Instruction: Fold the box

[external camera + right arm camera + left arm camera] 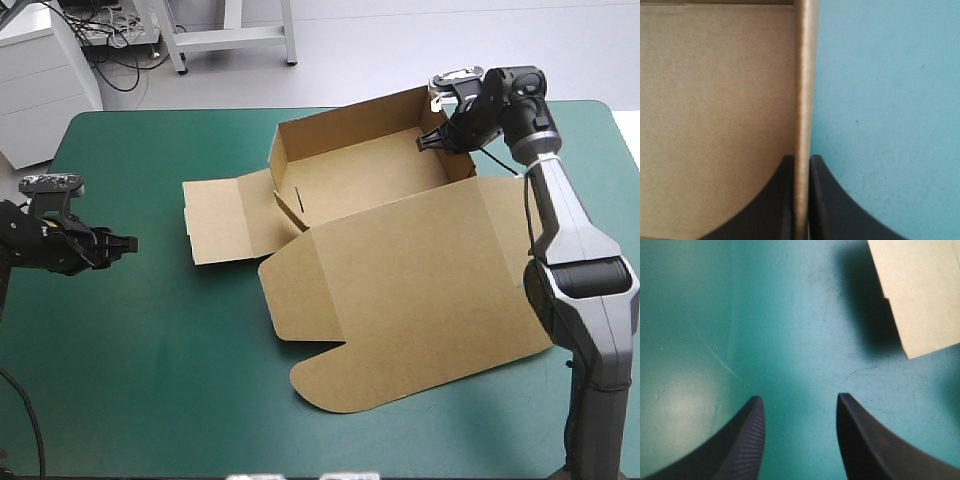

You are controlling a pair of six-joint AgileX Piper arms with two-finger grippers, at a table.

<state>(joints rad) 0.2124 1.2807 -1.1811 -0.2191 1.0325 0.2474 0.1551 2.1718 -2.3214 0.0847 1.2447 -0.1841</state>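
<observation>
The brown box [380, 230] lies mid-table as an open tray with its far and side walls raised and its big lid flat toward the near edge. One side flap [215, 220] lies flat to the left. My right gripper [432, 140] is shut on the box at the top of its right wall [803, 100], one finger inside the tray and one outside. My left gripper [128, 243] is open near the table's left side, well above the teal-green cover, apart from the flap; a corner of that flap [925, 295] shows ahead of its fingertips [757, 407].
The teal-green cover [150, 380] lies bare at the near left and along the front edge. The lid's rounded tab [330, 385] reaches toward the near edge. The right arm [570, 260] stands along the table's right side.
</observation>
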